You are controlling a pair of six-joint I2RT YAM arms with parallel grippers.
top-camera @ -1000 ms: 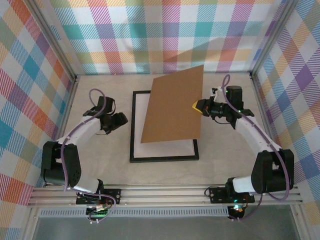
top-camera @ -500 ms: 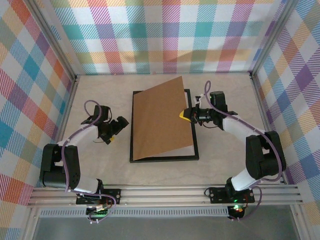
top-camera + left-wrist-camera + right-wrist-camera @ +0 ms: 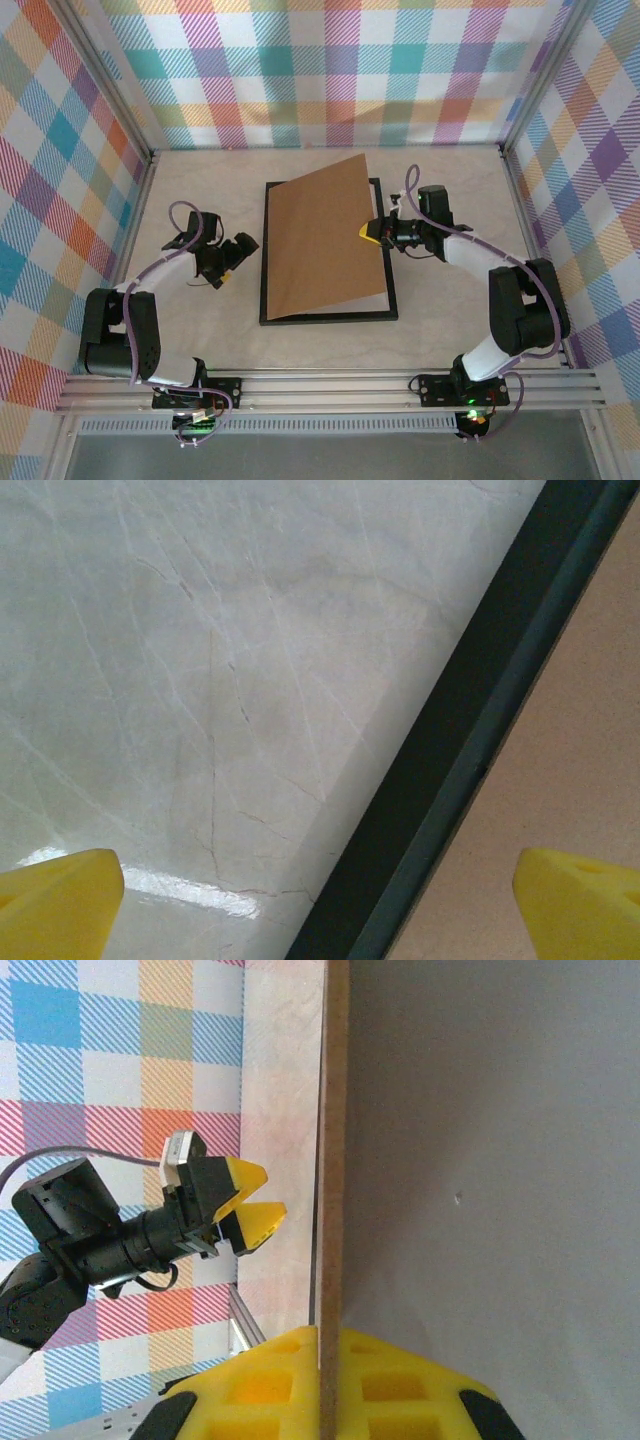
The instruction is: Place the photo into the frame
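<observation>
pale marble tabletop (image 3: 330, 345) bears the frame (image 3: 264, 250): thin black rectangle, white inside.

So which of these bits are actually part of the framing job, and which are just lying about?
Part of the job:
black frame, flat on the table
brown board, tilted over it, pinched by the right gripper
white sheet inside the frame, photo or mat unclear
open left gripper beside the frame

Just there:
plaid walls
metal rail
</observation>
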